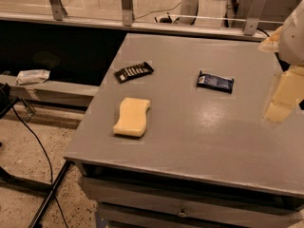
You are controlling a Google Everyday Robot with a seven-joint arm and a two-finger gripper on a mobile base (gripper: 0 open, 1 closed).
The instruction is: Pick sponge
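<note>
Where the grey table (199, 141) comes nearest to us, we see its front edge with a drawer front (180, 208) beneath it. A black cable (38, 146) trails over the speckled floor at the left. A little farther in, the sponge (132, 117) lies flat on the table's left half, near the left edge, with nothing touching it. At about the same depth, the gripper (284, 96) hangs at the right border of the view, above the table's right side and well apart from the sponge. We cannot tell whether it is spread or closed. Beyond the sponge lies a dark wrapped bar (134, 71), and to its right a blue wrapped bar (215, 81). Farthest off, a metal railing (126, 6) runs behind the table.
</note>
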